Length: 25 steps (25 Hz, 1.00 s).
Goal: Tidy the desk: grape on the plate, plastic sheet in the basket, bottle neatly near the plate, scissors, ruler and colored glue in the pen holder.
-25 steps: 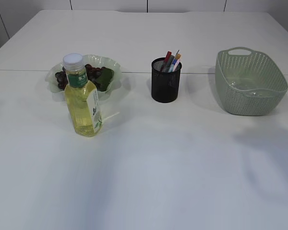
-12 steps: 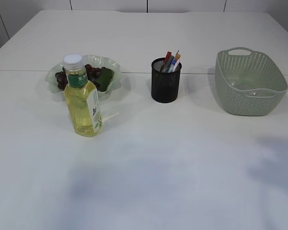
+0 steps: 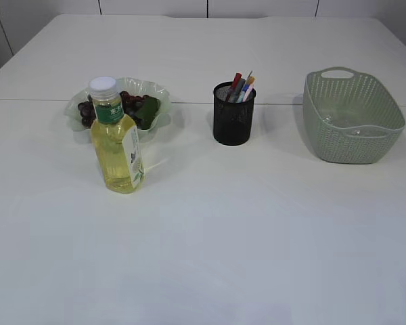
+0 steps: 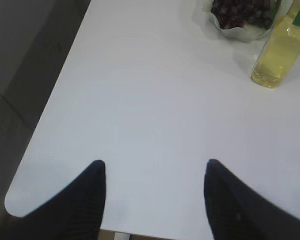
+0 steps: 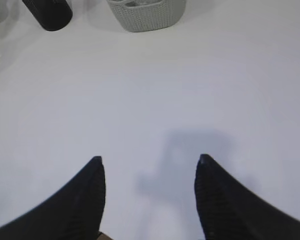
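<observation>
**Arms clear the frame, desk looks tidied**

With the shadows that darkened the lower tabletop a second ago now gone, both arms appear withdrawn. Left gripper (image 4: 152, 200) and right gripper (image 5: 149, 195) stand wide apart, holding nothing. Grapes (image 3: 132, 105) sit on the plate (image 3: 74, 107) upper left, bottle (image 3: 116, 145) just before it; pen holder (image 3: 233, 122) centre, basket (image 3: 352, 125) upper right. Task seems complete.
</observation>
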Tool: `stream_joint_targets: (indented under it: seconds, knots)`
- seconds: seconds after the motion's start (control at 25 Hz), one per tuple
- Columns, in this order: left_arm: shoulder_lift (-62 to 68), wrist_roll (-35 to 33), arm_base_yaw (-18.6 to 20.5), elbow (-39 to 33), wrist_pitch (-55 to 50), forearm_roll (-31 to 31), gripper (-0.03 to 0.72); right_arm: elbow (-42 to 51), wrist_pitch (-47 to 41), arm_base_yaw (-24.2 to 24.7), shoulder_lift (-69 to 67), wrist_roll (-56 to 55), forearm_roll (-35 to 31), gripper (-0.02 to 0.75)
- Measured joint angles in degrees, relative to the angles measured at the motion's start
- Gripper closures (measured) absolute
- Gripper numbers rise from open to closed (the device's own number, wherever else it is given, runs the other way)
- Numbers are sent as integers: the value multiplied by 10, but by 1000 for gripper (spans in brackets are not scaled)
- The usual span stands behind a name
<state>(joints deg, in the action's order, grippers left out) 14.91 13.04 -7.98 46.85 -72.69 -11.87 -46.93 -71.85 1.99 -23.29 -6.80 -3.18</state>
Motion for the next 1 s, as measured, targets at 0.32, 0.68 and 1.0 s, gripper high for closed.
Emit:
stream_joint_targets:
  seconds: [0.32, 0.68, 1.0]
  knots:
    - [-61, 0, 0, -11, -3, 9, 240, 43, -10, 0, 134, 0, 42, 286]
    - [-61, 0, 0, -11, -3, 23, 263, 43, -12, 0, 242, 47, 53, 286]
    - [-104, 0, 0, -19, 22, 21, 264, 67, -13, 0, 245, 47, 39, 286]
